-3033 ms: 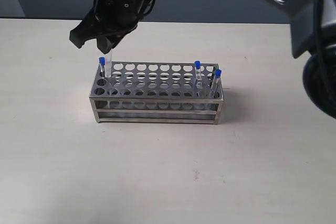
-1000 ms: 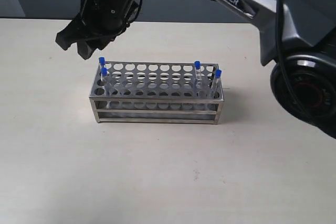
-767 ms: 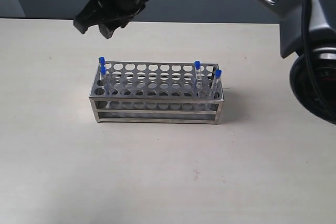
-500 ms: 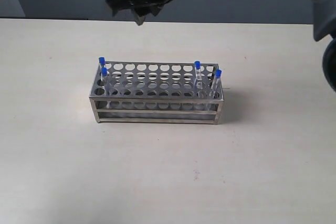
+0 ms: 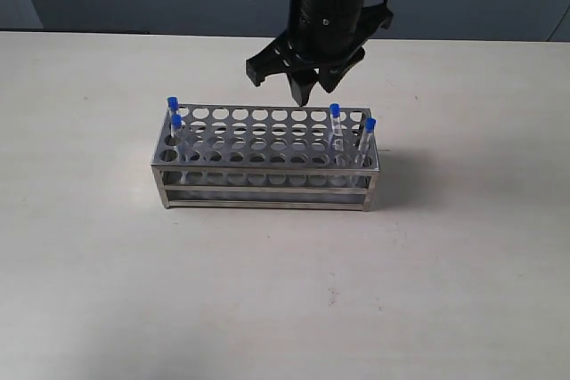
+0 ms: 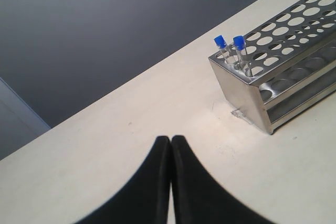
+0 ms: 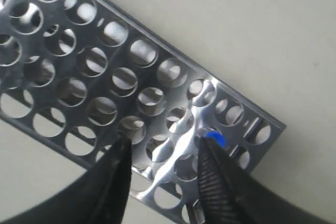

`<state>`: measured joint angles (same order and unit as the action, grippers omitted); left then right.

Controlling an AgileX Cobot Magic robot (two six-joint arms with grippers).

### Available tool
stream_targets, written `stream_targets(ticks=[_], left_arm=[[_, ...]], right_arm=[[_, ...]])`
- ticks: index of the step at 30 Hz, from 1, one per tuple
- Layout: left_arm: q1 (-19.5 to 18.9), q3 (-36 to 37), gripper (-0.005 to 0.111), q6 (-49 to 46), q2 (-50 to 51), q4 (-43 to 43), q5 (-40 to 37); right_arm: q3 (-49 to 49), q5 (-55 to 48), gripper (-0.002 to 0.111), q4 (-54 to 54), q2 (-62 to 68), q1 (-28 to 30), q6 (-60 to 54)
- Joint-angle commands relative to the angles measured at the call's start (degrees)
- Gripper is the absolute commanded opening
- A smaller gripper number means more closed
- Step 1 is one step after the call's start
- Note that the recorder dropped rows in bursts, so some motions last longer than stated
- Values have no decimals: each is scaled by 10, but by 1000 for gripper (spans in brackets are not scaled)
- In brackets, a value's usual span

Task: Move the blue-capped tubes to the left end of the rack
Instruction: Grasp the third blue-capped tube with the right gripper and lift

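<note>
Silver rack [image 5: 267,171] sits on the beige table [image 5: 445,291], long side facing the exterior camera. Four blue-capped tubes are in it, split in two pairs.

Left end: rear left tube [image 5: 173,104] is in the corner hole of the back row, and front left tube [image 5: 176,120] is just in front of it, same end column. Both are upright. The left wrist view shows the same pair, [image 6: 220,42] and [image 6: 239,42], close together at the rack [image 6: 294,72] corner.

Right end: rear right tube [image 5: 335,111] stands upright one column in from the end. Front right tube [image 5: 369,124] is in the end column, nearer the camera, tilted with its cap leaning outward.

Right gripper [image 5: 278,84] hovers above the back edge of the rack, right of middle, just left of the rear right tube in the exterior view, touching nothing. Its jaws are spread apart and empty. In the right wrist view the gripper [image 7: 163,148] looks down on the rack's top plate [image 7: 181,65]; one blue cap [image 7: 214,139] shows just beside the outer edge of one finger [image 7: 215,182]. Cannot tell which of the right pair it is.

Left gripper [image 6: 170,142] is pressed together with nothing between its tips. It is over bare table, well apart from the rack's left end, and is out of the exterior view.
</note>
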<state>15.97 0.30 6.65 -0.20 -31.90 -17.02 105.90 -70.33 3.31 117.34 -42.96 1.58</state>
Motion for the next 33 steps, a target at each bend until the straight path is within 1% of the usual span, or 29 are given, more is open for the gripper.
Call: stream_targets(ticks=[1, 5, 11, 14, 20, 21, 22, 23, 26, 33], left_arm=[[2, -3, 1, 3, 2, -1, 4], [2, -3, 1, 3, 2, 1, 3], [2, -3, 1, 3, 2, 1, 3], [2, -3, 1, 3, 2, 1, 3], [2, -3, 1, 3, 2, 1, 3], [2, -3, 1, 3, 2, 1, 3], [2, -3, 1, 3, 2, 1, 3], [2, -3, 1, 3, 2, 1, 3], [2, -3, 1, 3, 2, 1, 3], [2, -3, 1, 3, 2, 1, 3]], right_arm=[[-6, 4, 41, 48, -8, 3, 19], [-6, 4, 41, 62, -5, 3, 22], [-6, 4, 41, 50, 24, 22, 22], [-6, 4, 41, 27, 34, 29, 17], [-6, 4, 40, 17, 49, 29, 14], [-6, 4, 38, 17, 52, 29, 13], [-6, 4, 33, 17, 57, 29, 13], [-6, 4, 26, 15, 61, 29, 13], [-6, 4, -1, 6, 64, 29, 8], [-5, 4, 0, -2, 25, 28, 4]])
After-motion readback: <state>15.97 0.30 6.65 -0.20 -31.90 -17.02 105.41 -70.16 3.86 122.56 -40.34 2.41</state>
